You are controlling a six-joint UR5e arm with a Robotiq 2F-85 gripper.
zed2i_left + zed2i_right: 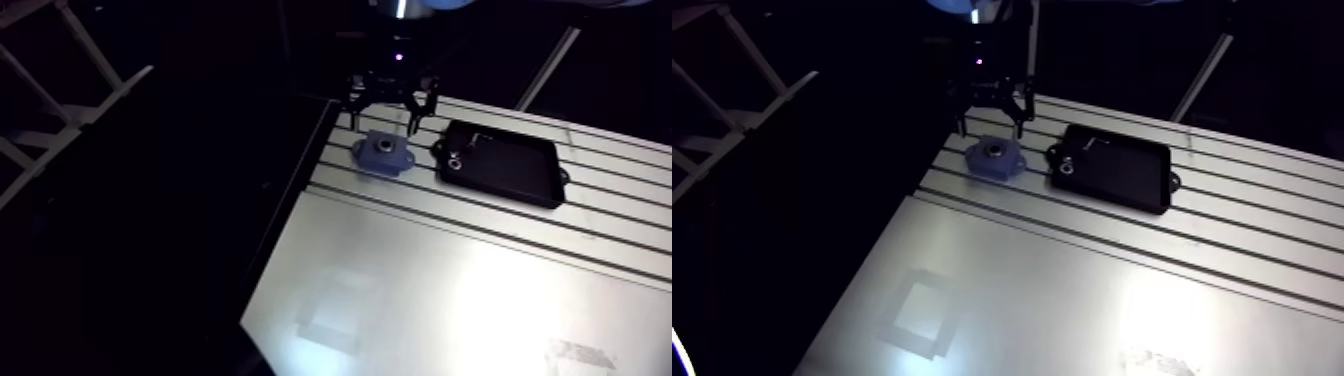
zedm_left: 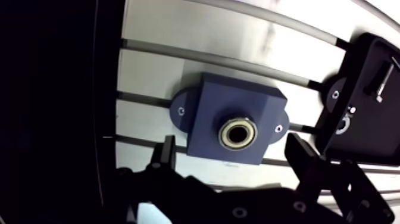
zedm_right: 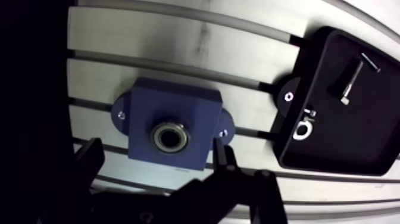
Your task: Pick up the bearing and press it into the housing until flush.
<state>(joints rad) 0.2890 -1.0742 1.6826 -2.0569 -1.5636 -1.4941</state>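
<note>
Two dark fingers [image 3: 89,164] of the gripper [image 3: 156,146] stand nearest the wrist camera, spread wide with nothing pressed between them. The arm view shows the gripper hanging above the housing [image 3: 149,107], clear of it. One housing is present: a blue block lying flat on the slotted table [image 3: 178,42], near the table's edge, with two rounded ears on opposite sides and one small hole in each. One bearing [image 3: 155,137] is present: a pale metal ring with a dark bore. It is seated in the round bore at the middle of the housing's upper face, and in the wrist view it falls between the two fingers. Whether its face sits exactly level with the housing's face cannot be judged from these views. One black tray [image 3: 333,137], shallow and rectangular with a raised rim, lies on the table just beside the housing, with a narrow strip of table showing between them. Contents of the tray, counted: one long bolt [image 3: 351,83] lying on the floor in the half nearer the housing; one shorter thin pin [image 3: 369,61] near the bolt; one pale ring [image 3: 302,130] at the end closest to the housing; one bright speck just beside that ring, too small to identify.
</note>
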